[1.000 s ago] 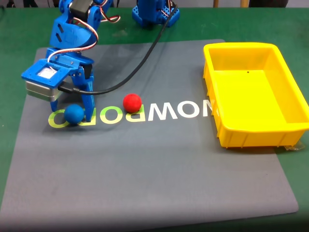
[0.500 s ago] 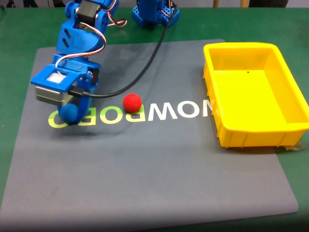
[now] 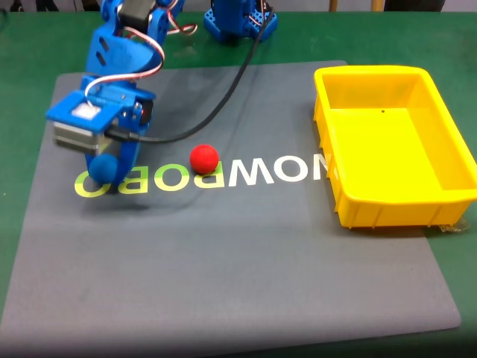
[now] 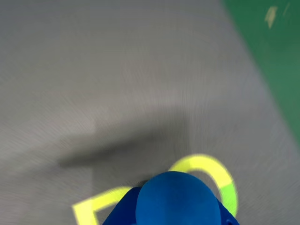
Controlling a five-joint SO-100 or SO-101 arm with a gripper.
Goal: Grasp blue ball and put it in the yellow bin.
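The robot arm in the upper left of the fixed view is made of bright blue plastic. Dark motor blocks sit between the blue parts near the top edge. Thin red and white wires loop over its side. A grey metal-looking box with a white patch on top sits low on the arm. A thick black cable curves from that box up to a blue base at the top middle. The blue fingers are flat and narrow.
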